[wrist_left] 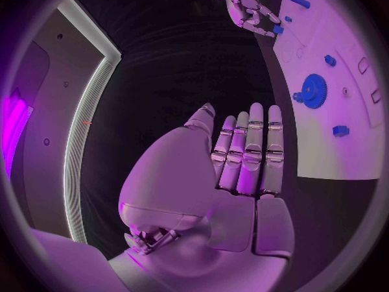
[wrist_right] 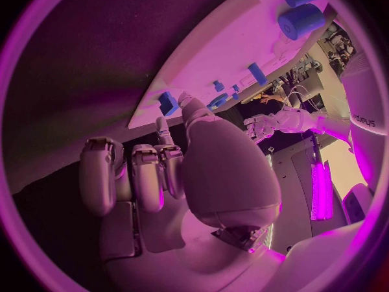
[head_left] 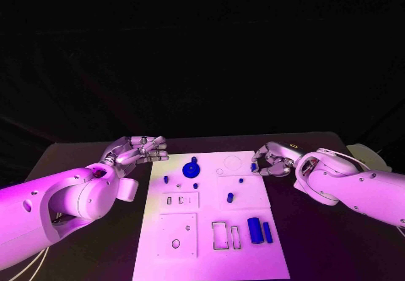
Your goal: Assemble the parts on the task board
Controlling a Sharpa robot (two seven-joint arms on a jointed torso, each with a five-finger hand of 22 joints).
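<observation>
The white task board (head_left: pixel 211 246) lies in the middle of the black table. On it are a blue gear (head_left: pixel 191 170), several small blue parts such as one near the middle (head_left: pixel 229 198), and a blue cylinder (head_left: pixel 254 229) beside a blue bar (head_left: pixel 267 232). My left hand (head_left: pixel 139 151) hovers by the board's far left corner, its fingers (wrist_left: pixel 247 152) straight and holding nothing. My right hand (head_left: pixel 271 159) is at the far right edge of the board and pinches a small blue part (head_left: pixel 253 167) between thumb and finger. That part (wrist_right: pixel 168 102) sits at its fingertips, the other fingers curled in.
The board (wrist_left: pixel 340 130) has empty cut-outs: rectangular slots (head_left: pixel 225 235) near the front and a round outline (head_left: pixel 229 161) at the far end. Bare black table (head_left: pixel 321 234) lies on both sides of the board.
</observation>
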